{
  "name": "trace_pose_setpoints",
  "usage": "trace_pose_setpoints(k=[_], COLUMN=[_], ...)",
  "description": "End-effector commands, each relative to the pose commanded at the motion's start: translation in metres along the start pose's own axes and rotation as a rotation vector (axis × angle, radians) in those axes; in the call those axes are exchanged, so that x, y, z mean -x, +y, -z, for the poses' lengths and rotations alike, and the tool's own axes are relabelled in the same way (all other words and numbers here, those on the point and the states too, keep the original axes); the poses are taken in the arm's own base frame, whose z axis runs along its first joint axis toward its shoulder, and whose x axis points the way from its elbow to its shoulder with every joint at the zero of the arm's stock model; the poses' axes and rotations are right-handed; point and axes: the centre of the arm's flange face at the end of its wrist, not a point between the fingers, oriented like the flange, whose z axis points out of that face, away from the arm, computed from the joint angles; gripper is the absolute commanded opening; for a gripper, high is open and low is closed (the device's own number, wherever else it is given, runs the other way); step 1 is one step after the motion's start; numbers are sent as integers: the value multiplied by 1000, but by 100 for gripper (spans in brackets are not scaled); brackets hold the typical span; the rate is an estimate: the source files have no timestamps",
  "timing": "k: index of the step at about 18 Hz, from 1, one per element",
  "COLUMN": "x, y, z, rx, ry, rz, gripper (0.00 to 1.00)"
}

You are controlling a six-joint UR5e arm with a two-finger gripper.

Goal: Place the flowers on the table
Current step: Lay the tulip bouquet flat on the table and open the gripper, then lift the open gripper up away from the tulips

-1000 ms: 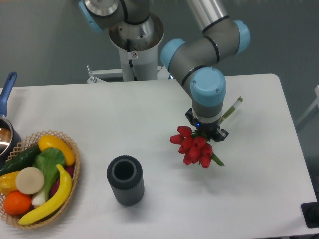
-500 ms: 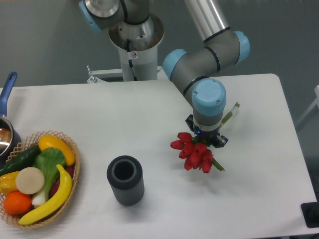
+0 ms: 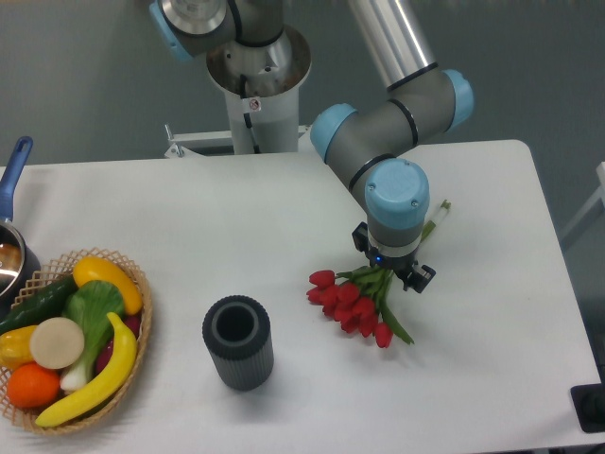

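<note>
The bunch of red tulips with green stems [image 3: 352, 301] is lying lower and flatter now on the big white surface [image 3: 492, 340]. The black tool [image 3: 394, 270] is over the stems; letting go crookedly could roll them.

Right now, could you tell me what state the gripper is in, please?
Gripper: over the flowers' stems; open or shut cannot be told, the fingers are hidden.

bare table [image 3: 492, 312] right of flowers [image 3: 348, 301], vase [image 3: 237, 341] standing left, basket [image 3: 140, 322] far left
</note>
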Motion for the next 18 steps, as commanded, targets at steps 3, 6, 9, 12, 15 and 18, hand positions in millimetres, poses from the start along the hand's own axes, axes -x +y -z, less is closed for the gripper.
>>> trace_pose_setpoints(k=[3,6,9,12,15,18], x=[1,5,4,-5,-9,-11], y=[5,16,17,35,76,125], z=[29,71,114,142,165,180], rx=[-18,-45,-104,-137,-194,-219], ry=[-46,-105,-163,-172,-151,-130], rz=[8,25,-19,-103,-157,-221], gripper=[100,100,100,100,100,100])
